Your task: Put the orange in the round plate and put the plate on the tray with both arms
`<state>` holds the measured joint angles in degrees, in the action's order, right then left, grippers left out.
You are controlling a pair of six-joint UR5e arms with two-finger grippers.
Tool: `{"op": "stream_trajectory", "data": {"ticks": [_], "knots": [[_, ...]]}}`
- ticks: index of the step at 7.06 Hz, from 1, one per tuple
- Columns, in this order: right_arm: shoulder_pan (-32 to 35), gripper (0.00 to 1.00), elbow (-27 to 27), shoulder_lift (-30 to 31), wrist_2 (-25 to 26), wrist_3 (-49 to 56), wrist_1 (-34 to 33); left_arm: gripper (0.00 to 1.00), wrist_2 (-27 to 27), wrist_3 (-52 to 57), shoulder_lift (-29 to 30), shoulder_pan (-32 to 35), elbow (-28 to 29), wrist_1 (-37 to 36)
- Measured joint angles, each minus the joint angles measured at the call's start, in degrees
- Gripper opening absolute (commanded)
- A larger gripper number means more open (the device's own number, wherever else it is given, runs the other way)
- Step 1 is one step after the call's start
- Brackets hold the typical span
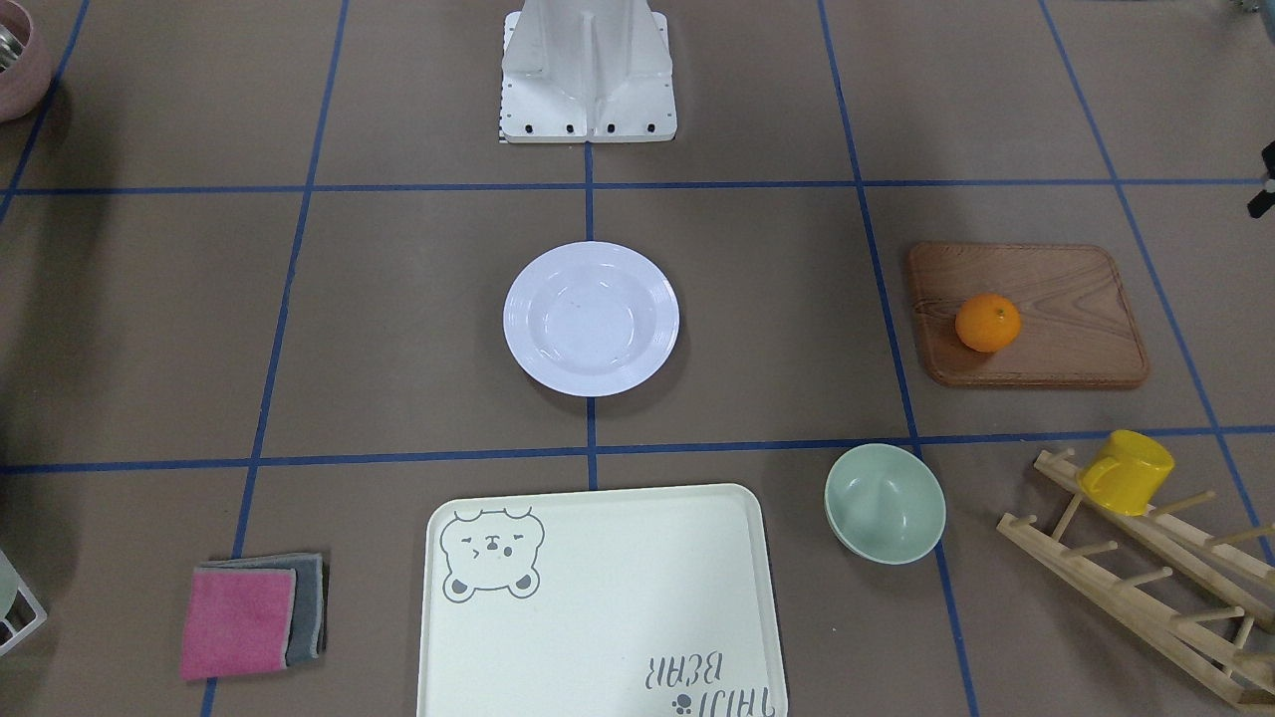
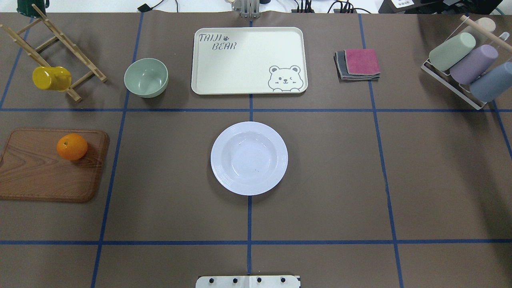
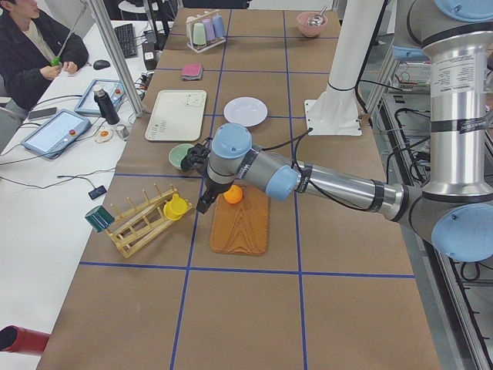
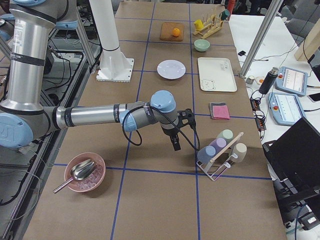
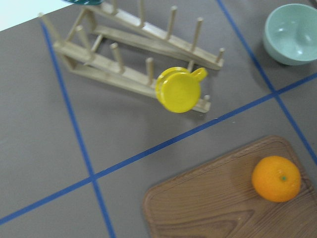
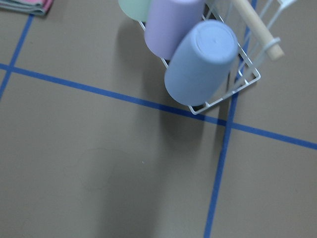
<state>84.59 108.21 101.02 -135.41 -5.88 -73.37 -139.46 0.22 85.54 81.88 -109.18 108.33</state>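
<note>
Orange [image 2: 72, 147] on the wooden board [image 2: 40, 180], left edge of the overhead view, well apart from the round plate [image 2: 224, 176] at centre. Tray [image 2: 248, 60] at top centre, probably waiting for the plate. Left gripper [image 3: 206, 202] near the orange, likely for a grasp. Right gripper [image 4: 176, 145] moving beside the cup rack [image 4: 220, 155]. Fingers apart on both.

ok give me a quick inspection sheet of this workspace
surface: brown table with a blue tape grid
job's things: orange on the wooden board; round plate empty, mid-table; tray empty
clutter: green bowl, yellow cup on a peg rack, folded cloths, four racked tumblers, pink bowl with a scoop
grippers: left gripper near the orange; right gripper beside the tumblers; both open
cables: black cable looped under the right arm
surroundings: person seated at a side desk
</note>
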Motion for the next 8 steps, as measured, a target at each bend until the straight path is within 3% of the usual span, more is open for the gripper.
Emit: {"op": "stream_trajectory", "data": {"ticks": [1, 4, 6, 8], "knots": [[-0.55, 1.0, -0.01, -0.22, -0.16, -2.63, 1.55, 0.98, 0.92, -4.66, 1.53, -4.81, 0.3, 1.5], [-1.77, 1.0, -0.32, 0.02, -0.28, -6.24, 5.04, 0.98, 14.32, -23.59, 4.41, -22.65, 1.38, 7.3], [-1.94, 1.0, -0.36, 0.15, -0.23, -6.35, 5.25, 0.98, 18.32, -27.04, 5.14, -28.12, 4.84, 9.39], [-1.97, 1.0, -0.43, 0.22, -0.15, -6.27, 5.33, 0.98, 18.82, -27.72, 5.19, -30.02, 9.78, 14.87]]}}
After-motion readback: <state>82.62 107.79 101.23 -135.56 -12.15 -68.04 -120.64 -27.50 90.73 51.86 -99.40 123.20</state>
